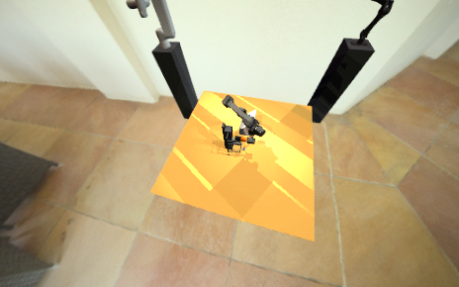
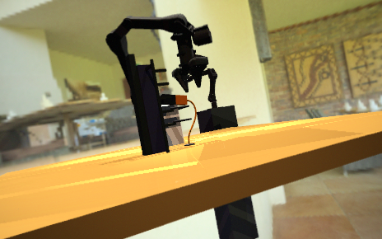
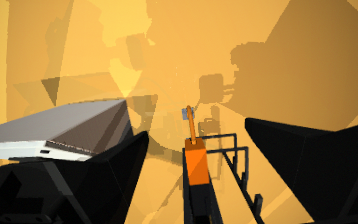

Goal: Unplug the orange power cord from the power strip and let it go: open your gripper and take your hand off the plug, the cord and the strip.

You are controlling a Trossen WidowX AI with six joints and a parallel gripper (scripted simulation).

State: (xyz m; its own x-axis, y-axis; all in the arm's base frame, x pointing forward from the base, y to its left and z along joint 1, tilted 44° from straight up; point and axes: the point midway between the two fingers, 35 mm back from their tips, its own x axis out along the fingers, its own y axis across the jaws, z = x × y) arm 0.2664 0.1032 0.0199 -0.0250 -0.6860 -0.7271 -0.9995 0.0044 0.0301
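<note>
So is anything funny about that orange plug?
Yes. The orange plug sticks straight out sideways from the tall black power strip standing upright on the table, while the open gripper hangs just above it, holding nothing.

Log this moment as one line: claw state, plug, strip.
claw: open, empty, above plug | orange plug: sticking out sideways from strip, seating unclear | power strip: upright on table | cord: arcs down to table

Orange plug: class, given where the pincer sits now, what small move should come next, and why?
Probably lift a little farther away. The pincer is open and empty above the orange plug, which seems to remain at the power strip, so whether it is unplugged is unclear.
</note>
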